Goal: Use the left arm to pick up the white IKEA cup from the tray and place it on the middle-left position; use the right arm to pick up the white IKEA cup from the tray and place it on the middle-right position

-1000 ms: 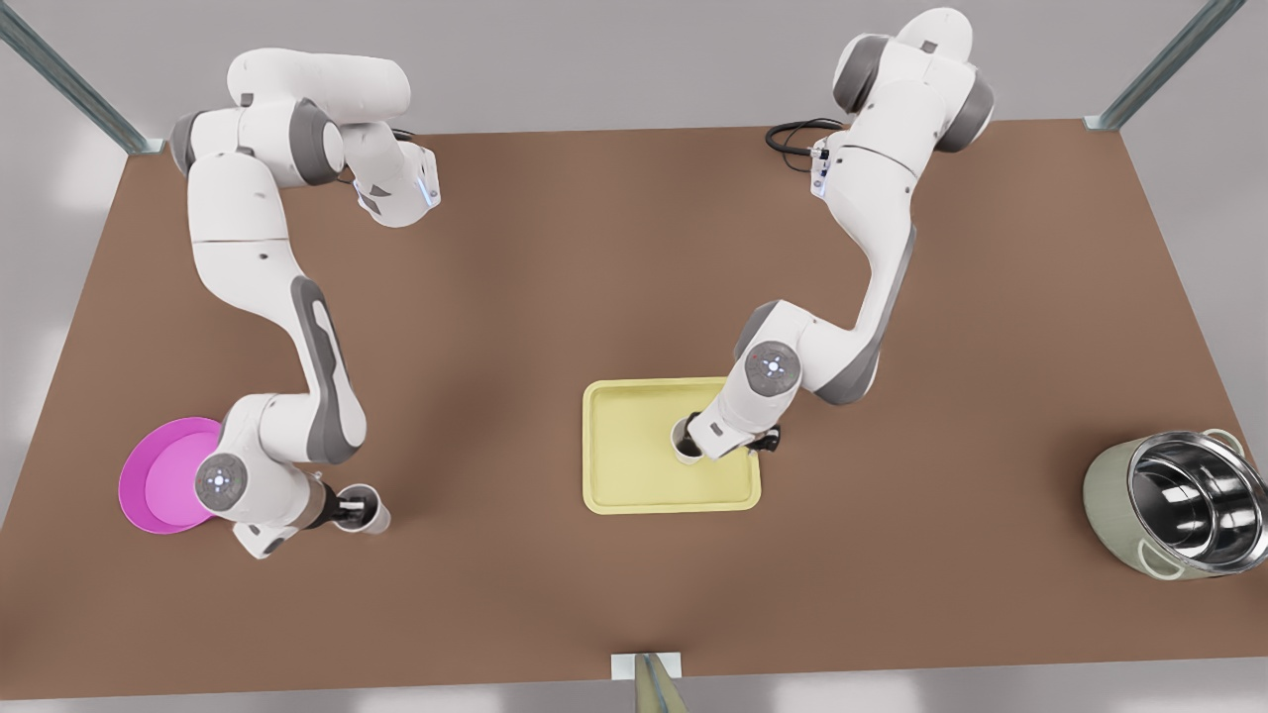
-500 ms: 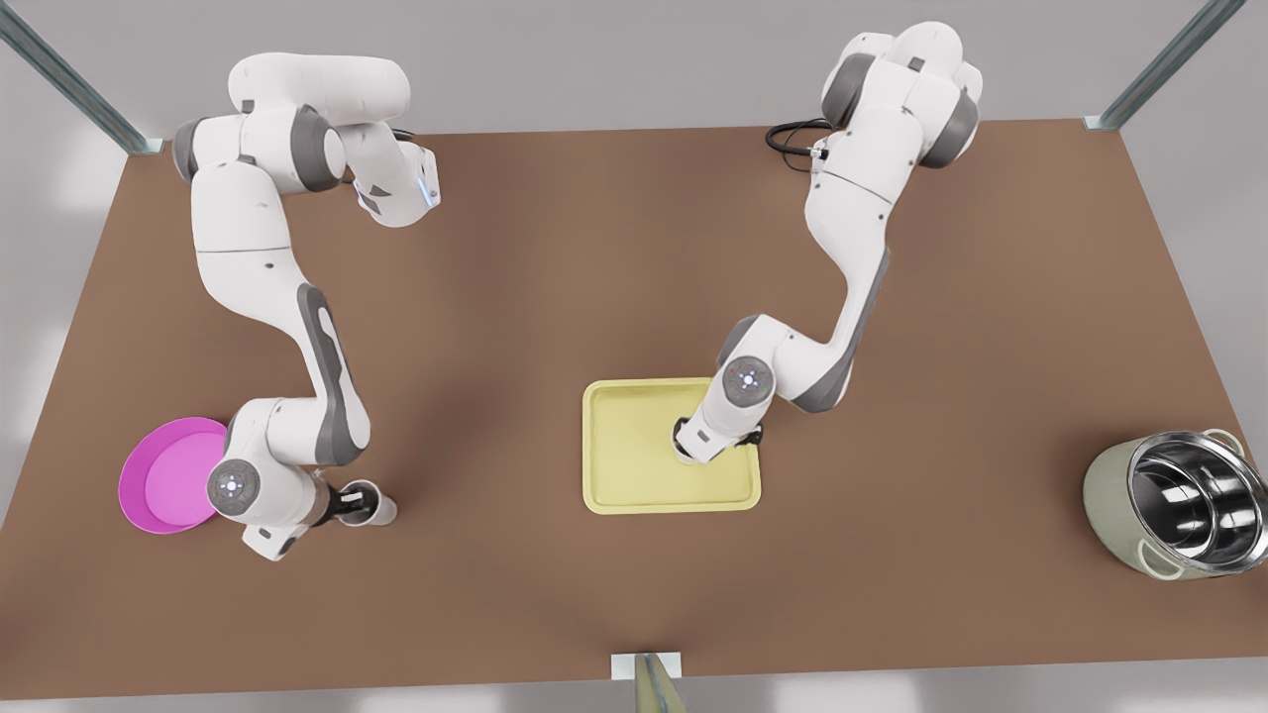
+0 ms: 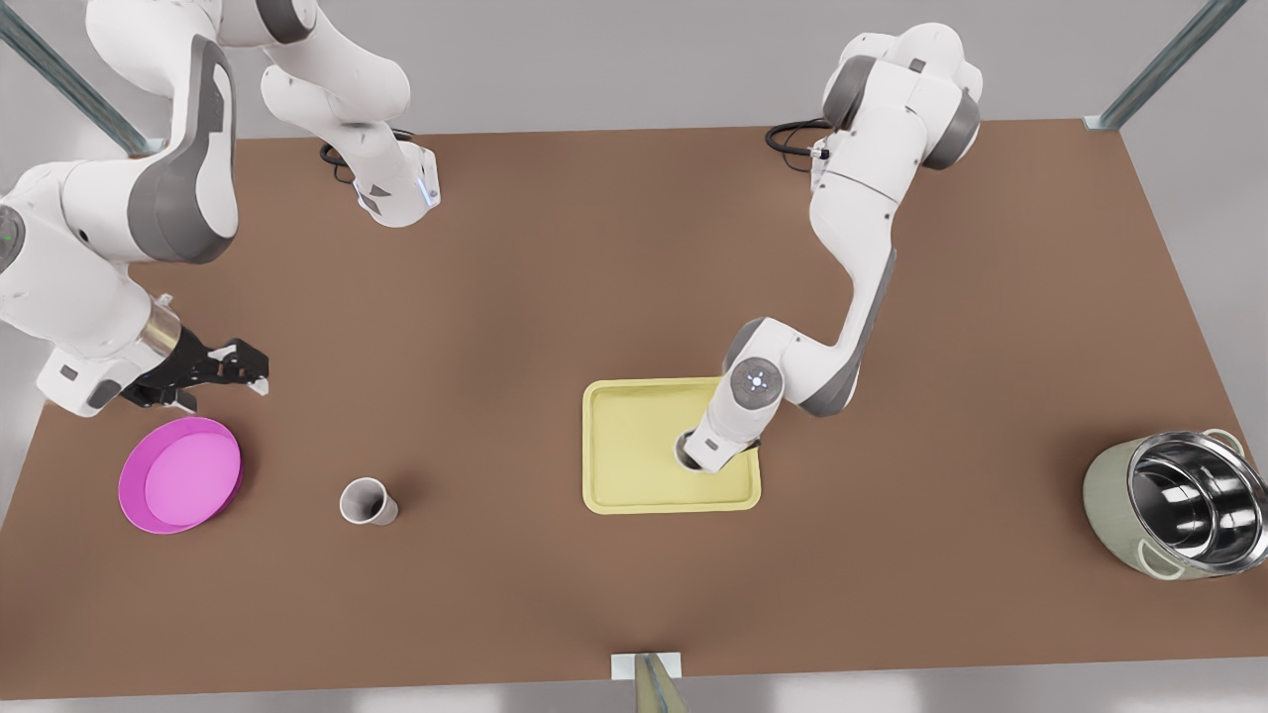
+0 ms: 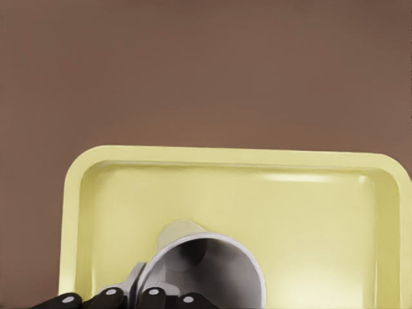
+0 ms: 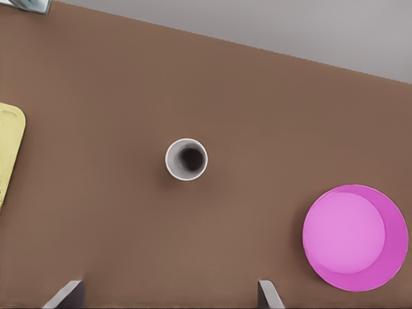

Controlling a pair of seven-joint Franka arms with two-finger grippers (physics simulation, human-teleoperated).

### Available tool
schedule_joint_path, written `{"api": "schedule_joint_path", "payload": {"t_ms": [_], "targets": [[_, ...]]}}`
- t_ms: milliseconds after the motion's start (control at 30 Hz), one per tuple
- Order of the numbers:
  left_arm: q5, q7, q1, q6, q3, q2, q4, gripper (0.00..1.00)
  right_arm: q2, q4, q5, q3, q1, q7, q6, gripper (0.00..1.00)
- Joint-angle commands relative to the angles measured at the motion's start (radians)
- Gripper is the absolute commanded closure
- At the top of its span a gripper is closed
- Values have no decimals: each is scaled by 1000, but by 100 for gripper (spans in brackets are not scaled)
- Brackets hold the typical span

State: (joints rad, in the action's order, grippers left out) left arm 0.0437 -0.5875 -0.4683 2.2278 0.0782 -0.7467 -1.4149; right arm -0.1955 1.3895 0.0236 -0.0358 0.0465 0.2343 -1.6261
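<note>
One white cup (image 3: 367,501) (image 5: 187,159) stands upright on the bare brown table, right of the magenta dish in the front view. My right gripper (image 3: 233,366) (image 5: 167,297) hangs open high above and behind it, holding nothing. A second white cup (image 3: 682,449) (image 4: 206,270) sits in the pale yellow tray (image 3: 634,485) (image 4: 309,212), toward its right side in the front view. My left gripper (image 3: 698,452) (image 4: 132,300) is down on this cup, shut on its rim. The arm hides most of that cup in the front view.
A round magenta dish (image 3: 180,474) (image 5: 355,237) lies near the table's left edge in the front view. A steel pot (image 3: 1174,515) sits at the far right. The tray's edge (image 5: 8,148) appears in the right wrist view.
My right gripper let go of the cup by the magenta dish, opened and rose up and back. My left gripper settled lower over the cup in the tray.
</note>
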Motion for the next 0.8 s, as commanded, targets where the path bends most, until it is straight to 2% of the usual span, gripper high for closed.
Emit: {"api": "schedule_joint_path", "payload": {"t_ms": [0, 100, 267, 367, 533, 767], "targets": [[-5, -54, 13, -34, 2, 15, 2, 81, -2, -12, -17, -1, 4, -128, 106, 0], [-15, 26, 43, -105, -2, 49, 19, 82, -5, -24, -21, -1, 3, -127, 106, 0], [-77, 483, 287, -198, 6, 95, -4, 82, -5, -27, -21, -3, -2, -127, 106, 0], [-79, 615, 349, -177, 5, 89, -4, 82, -5, -27, -21, -3, -2, -127, 106, 0], [-42, 656, 359, -45, 3, 60, -33, 81, -5, -27, -36, -3, -2, -127, 107, 0], [-45, 655, 366, 16, 3, 29, -33, 81, -7, -27, -42, -3, -2, -127, 106, 0]]}}
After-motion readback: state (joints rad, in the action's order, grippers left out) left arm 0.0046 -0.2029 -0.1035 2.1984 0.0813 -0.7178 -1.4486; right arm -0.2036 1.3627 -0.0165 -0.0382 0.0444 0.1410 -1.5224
